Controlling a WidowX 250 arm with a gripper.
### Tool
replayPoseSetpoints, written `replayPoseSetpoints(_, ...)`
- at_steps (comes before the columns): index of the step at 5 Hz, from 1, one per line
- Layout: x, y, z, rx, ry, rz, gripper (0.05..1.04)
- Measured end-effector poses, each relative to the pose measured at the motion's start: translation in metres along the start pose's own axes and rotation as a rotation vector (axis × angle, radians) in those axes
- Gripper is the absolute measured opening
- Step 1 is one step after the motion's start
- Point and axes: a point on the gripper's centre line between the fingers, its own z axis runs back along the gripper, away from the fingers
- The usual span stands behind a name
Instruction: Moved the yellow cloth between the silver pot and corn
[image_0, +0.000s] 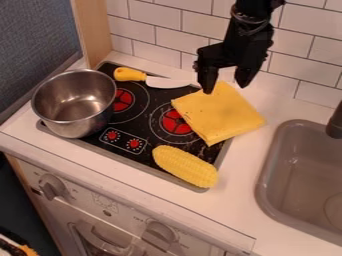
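Yellow fabric, the folded cloth (218, 113), lies right of centre in your frame, a flat, creased square partly on the black stovetop (148, 131) and partly on the white counter (244, 172). Your gripper (226, 89) is at upper centre, above the cloth's upper corner, its two fingers spread apart. The shiny, round metal pot (75, 102) sits open-topped at the left, overlapping the stovetop's edge. Below the cloth, the yellow corn (185, 166), rounded and bumpy with kernels, lies slantwise on the stovetop's lower right part. Up near the back edge you see a knife (167, 82) with a pale blade and a bulbous yellow handle. Fine print marks the oven's control panel (107, 205) at lower left, near its round knobs. At the right is a smooth grey sink (268, 190); glossy white rectangular tiles (167, 37) line the wall above.
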Motion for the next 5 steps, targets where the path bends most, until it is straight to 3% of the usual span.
replayPoseSetpoints(3,-0.014,-0.002,-0.043,-0.020,-0.102,0.036,0.999)
replayPoseSetpoints(5,-0.014,-0.001,-0.064,0.012,-0.155,0.027,0.999)
